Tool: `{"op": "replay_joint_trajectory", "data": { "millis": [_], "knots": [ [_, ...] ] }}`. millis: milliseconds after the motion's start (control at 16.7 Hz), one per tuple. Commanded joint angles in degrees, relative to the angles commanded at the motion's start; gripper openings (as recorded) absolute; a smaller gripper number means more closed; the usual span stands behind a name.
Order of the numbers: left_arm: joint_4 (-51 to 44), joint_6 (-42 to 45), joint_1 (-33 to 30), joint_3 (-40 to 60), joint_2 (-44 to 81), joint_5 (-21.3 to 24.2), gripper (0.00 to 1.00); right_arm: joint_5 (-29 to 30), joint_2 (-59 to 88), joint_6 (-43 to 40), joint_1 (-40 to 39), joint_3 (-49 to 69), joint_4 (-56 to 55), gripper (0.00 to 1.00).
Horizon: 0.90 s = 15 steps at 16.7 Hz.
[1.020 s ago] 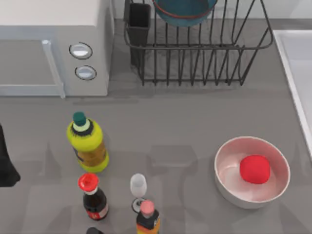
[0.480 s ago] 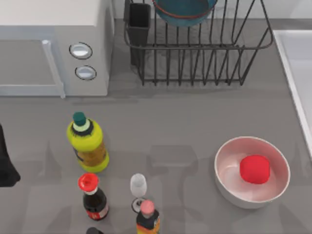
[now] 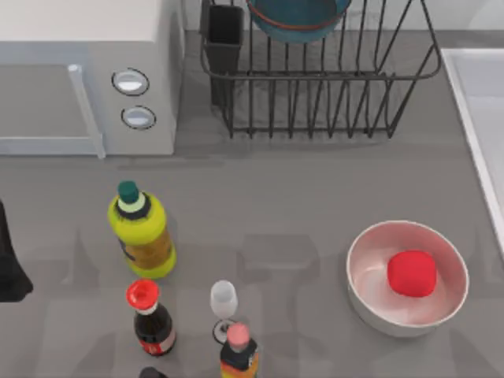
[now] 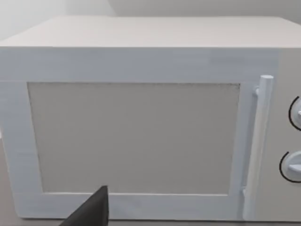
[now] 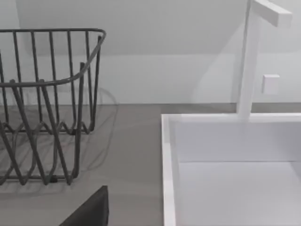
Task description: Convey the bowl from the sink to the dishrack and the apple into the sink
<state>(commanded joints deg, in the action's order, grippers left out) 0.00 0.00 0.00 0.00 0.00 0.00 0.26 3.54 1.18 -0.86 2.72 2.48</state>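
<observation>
the dishrack already holds the bowl. the sink waits at the right. the apple sits in a white bowl; lifting it comes next, i think. whether either end effector is apart or together, i cannot tell.

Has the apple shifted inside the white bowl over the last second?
No. The apple sits at the same spot in the white bowl, right of the bowl's middle, toward the sink.
</observation>
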Motion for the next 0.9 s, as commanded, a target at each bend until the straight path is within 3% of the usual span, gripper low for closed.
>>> {"op": "replay_joint_trajectory", "data": {
  "millis": [240, 900],
  "knots": [
    [0.0, 0.0, 0.0, 0.0, 0.0, 0.0, 1.0, -0.3, 13.0, 3.6, -4.0, 9.4, 8.0, 1.0],
    [0.0, 0.0, 0.0, 0.0, 0.0, 0.0, 1.0, -0.3, 65.8, 19.2, -18.9, 47.3, 40.7, 1.0]
  ]
}}
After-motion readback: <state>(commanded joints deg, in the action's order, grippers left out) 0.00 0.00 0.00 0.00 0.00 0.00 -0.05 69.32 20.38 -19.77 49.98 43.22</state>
